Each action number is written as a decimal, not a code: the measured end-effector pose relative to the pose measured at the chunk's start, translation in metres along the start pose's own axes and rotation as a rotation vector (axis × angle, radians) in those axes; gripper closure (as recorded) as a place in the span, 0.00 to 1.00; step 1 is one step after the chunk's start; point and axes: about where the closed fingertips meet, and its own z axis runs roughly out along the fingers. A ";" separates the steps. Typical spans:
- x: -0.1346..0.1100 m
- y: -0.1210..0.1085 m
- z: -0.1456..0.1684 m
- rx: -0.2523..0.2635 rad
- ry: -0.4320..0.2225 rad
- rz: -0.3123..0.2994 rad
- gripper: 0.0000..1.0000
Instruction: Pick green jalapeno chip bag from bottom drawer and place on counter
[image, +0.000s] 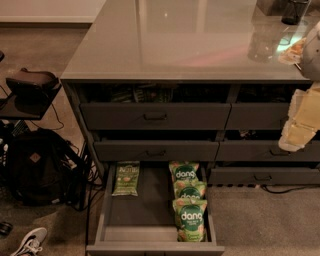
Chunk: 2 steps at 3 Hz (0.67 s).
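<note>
While the long, shallow dark grey bottom drawer (145, 210) stands pulled open in the camera view, the small crinkly pale olive-green jalapeno chip bag (126, 178) is seen lying flat in its rear left corner. Three brighter green "dang" snack bags (190, 217) are lined along the drawer's right side. Above the drawer the glossy grey rectangular desk (175, 45) is seen. Up and right of the drawer the pale end effector (298, 127) is held; whether it is spread or pressed together cannot be told.
</note>
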 end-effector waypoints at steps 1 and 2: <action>0.000 0.000 0.000 0.000 0.000 0.000 0.00; -0.006 0.004 0.000 0.008 -0.003 -0.023 0.00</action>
